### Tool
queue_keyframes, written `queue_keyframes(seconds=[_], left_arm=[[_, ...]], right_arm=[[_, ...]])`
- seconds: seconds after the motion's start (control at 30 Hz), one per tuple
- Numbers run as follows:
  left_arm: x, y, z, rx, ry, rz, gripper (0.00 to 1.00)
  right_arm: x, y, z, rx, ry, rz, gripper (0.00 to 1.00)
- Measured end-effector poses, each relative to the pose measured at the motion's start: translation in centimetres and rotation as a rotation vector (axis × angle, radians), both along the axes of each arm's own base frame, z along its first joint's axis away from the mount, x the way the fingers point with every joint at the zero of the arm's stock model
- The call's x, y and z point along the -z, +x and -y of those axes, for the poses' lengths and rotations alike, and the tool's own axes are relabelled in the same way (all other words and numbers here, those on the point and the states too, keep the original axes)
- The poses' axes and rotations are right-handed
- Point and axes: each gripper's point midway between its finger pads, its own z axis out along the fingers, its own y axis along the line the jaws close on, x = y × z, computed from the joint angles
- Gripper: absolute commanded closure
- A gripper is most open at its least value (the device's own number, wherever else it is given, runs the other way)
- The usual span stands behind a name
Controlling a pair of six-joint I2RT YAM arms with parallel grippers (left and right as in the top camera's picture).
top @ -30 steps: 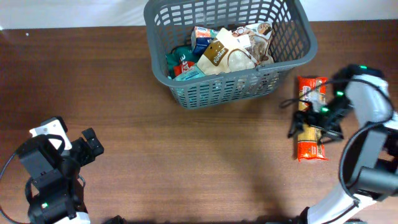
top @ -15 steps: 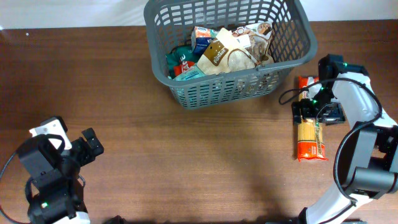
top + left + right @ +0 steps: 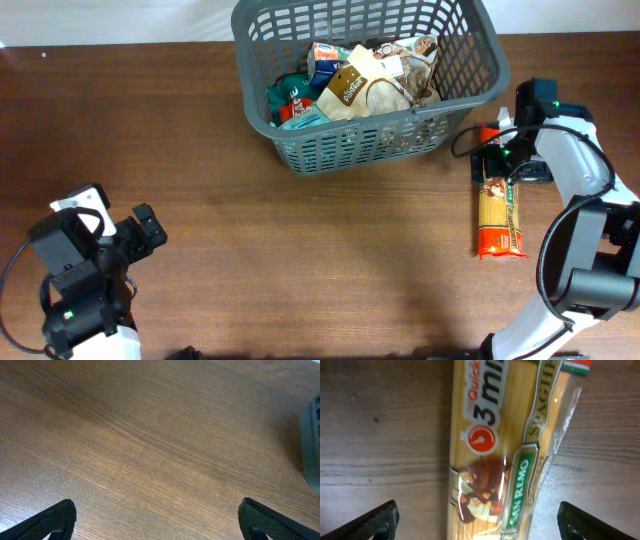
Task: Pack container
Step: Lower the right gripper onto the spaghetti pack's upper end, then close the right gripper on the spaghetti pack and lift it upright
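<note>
Right gripper [image 3: 480, 522] hovered wide open above spaghetti [image 3: 490, 460], just beside basket [image 3: 330, 150]. Recommended: straddle the pack's width, descend squarely, close firmly without crushing strands.

Both gape wide and empty: left end effector [image 3: 159, 520] and right end effector [image 3: 479, 521].

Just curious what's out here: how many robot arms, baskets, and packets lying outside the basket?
Robot arms: 2, left arm and right arm
Basket: 1
Spaghetti packet outside it: 1
Total: 4
</note>
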Motion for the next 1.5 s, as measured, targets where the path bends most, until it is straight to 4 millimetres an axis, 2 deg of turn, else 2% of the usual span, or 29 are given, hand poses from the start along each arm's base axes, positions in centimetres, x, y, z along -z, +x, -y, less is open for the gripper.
queue_keyframes(seconds=[0.13,0.37,0.47,1.07,1.27,1.3,1.33,1.37,1.4,1.47,1.5], left_arm=[[0.0,0.0,0.0,0.0,0.0,0.0,0.01],[-0.1,0.1,0.0,0.0,0.003,0.004,0.01],[-0.1,0.1,0.0,0.0,0.003,0.006,0.01],[-0.2,0.2,0.2,0.014,-0.008,0.013,0.01],[-0.2,0.3,0.4,0.019,-0.013,0.016,0.01],[-0.2,0.3,0.4,0.019,-0.013,0.016,0.01],[-0.2,0.3,0.4,0.019,-0.013,0.016,0.01],[-0.2,0.3,0.4,0.019,-0.013,0.016,0.01],[-0.2,0.3,0.4,0.019,-0.013,0.016,0.01],[-0.2,0.3,0.4,0.02,-0.013,0.016,0.01],[-0.2,0.3,0.4,0.019,-0.013,0.016,0.01]], right_arm=[[0.5,0.0,-0.3,0.012,0.018,0.006,0.01],[3.3,-2.7,-1.3,0.015,0.059,-0.065,0.01],[4.0,-3.2,-1.4,0.015,0.064,-0.076,0.01],[4.5,-4.2,-0.9,0.024,0.046,-0.104,0.01],[4.8,-6.1,0.8,0.09,0.062,-0.155,0.0],[4.8,-6.4,1.2,0.106,0.067,-0.16,0.04],[4.8,-6.7,1.6,0.125,0.078,-0.161,0.12],[4.8,-6.7,1.7,0.136,0.087,-0.16,0.25],[4.8,-6.8,1.8,0.145,0.104,-0.156,0.53],[4.9,-6.9,2.0,0.158,0.115,-0.155,0.74],[4.8,-6.9,2.0,0.163,0.122,-0.153,0.77]])
